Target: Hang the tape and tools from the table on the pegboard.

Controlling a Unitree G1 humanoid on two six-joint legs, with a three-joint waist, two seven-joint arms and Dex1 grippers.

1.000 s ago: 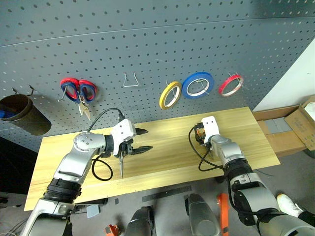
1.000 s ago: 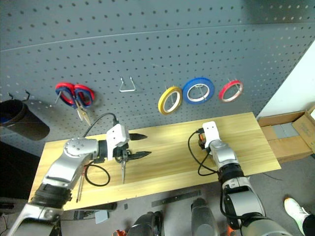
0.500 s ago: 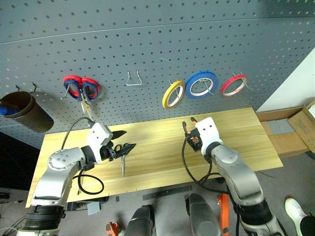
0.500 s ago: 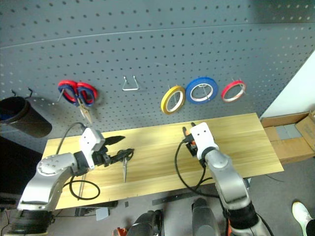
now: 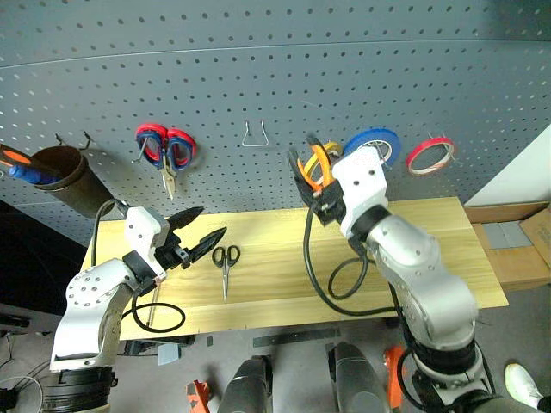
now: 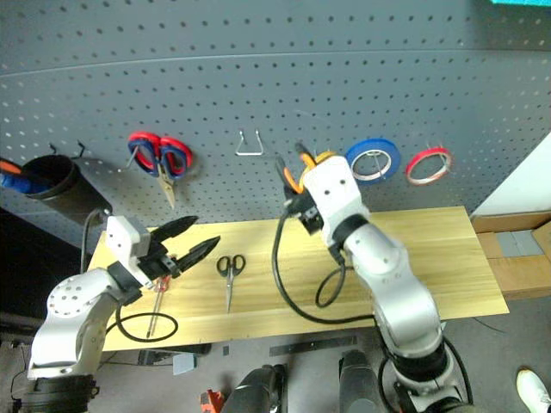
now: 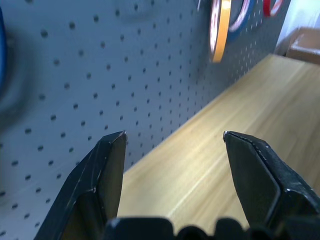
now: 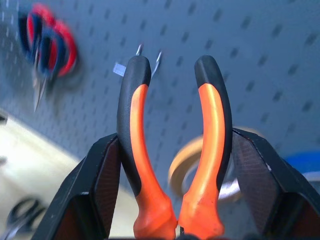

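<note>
Since one second ago the right end effector [image 8: 172,165] has risen from the counter [image 5: 430,249] to the pegboard [image 5: 258,60], and it carries the orange-and-black pliers [image 5: 312,165] with it. It grips the pliers between its two black fingers [image 8: 100,185], and the handles point up toward the board, just in front of the yellow tape roll [image 8: 186,160]. In the right wrist view the handles stand slightly spread, and a bare wire hook [image 5: 254,135] shows behind them on the board.

The left end effector [image 5: 199,231] has drawn back toward the left end of the counter. Its fingers are spread apart and hold nothing; it points level along the counter, to the right. Just beside its tips, the small black-handled scissors [image 5: 225,265] lie flat on the wood, with the blades pointing to the front edge. The slim screwdriver with the red handle [image 6: 157,301] lies on the counter under the left arm, partly covered by it.

On the pegboard, the red-and-blue-handled shears [image 5: 166,151] hang left of the wire hook. To the right of the pliers hang the wider blue roll [image 5: 376,143] and then the thin red tape ring [image 5: 430,154], already on its hook. A dark brown cup [image 5: 62,176] hangs at the far left of the board and holds an orange-and-black-handled tool and a blue one.
</note>
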